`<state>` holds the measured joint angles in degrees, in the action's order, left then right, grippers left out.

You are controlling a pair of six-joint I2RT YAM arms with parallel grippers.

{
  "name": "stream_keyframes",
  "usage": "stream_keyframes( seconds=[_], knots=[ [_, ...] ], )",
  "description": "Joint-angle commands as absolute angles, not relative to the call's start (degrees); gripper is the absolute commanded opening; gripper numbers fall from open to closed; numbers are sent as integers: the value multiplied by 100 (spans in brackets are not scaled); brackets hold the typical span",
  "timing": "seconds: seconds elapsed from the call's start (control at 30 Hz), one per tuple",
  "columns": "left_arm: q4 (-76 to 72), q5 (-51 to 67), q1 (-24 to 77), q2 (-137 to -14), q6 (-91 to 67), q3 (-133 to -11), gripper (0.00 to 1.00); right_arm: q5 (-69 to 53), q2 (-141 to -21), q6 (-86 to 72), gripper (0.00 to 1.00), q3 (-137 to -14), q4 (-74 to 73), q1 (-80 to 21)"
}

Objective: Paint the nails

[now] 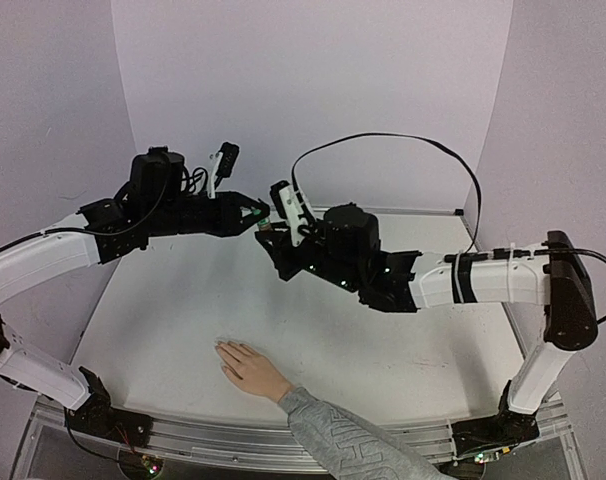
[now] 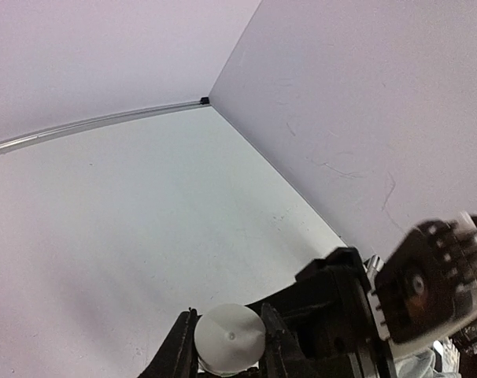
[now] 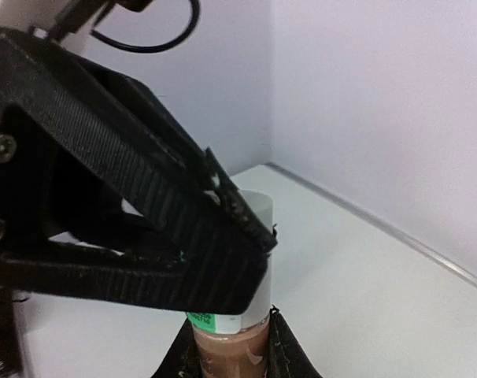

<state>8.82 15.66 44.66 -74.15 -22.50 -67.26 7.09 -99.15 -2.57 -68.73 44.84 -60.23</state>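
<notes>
1. From above, we are seeing the left end effector (image 1: 253, 214) and the right end effector (image 1: 272, 233) meeting in mid-air on a small bottle (image 1: 266, 221), probably to unscrew it. The hand (image 1: 249, 370) is lying flat on the surface (image 1: 163, 310), its nails (image 1: 224, 350) well apart from both.
2. At the left wrist, the left end effector is clamping the white cap (image 2: 229, 337).
3. At the right wrist, the right end effector is clamping the bottle's body, which is holding brownish polish (image 3: 227, 358).

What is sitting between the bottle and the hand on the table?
Nothing visible. The bottle is gripped at the back, and only bare table lies between it and the hand.
</notes>
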Motion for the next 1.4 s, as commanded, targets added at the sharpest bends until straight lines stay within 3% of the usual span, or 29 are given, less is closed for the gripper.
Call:
stream_keyframes(
  seconds=[0.0, 0.23, 0.3, 0.37, 0.43, 0.6, 0.7, 0.87, 1.37],
  knots=[
    [1106, 1332, 4597, -7543, -2621, -6978, 0, 4191, -10224, 659, 0, -7450, 5078, -6172],
    [1160, 1384, 4599, -7536, -2662, -7018, 1, 2812, -10106, 806, 0, -7330, 5223, -6161],
    [1165, 1501, 4596, -7519, -2631, -7038, 19, 2192, -9980, 841, 0, -7206, 5222, -6141],
    [1169, 1596, 4597, -7429, -2492, -7019, 48, 1380, -9840, 817, 0, -7083, 5163, -6059],
    [1166, 1600, 4597, -7282, -2323, -6974, 67, 286, -9748, 800, 0, -7092, 4814, -5919],
    [1173, 1836, 4573, -6909, -2068, -6833, 83, -2779, -9679, 460, 0, -7296, 3904, -5324],
    [983, 2360, 4536, -6841, -2134, -6760, 85, -4645, -9721, -120, 0, -7291, 3939, -4931],
    [506, 3164, 4526, -6930, -2320, -6656, 85, -5966, -9816, -477, 0, -7375, 4078, -4820],
    [481, 3505, 4544, -7232, -2294, -6696, 58, -5301, -9741, -681, 0, -7427, 4256, -4782]
  ],
)
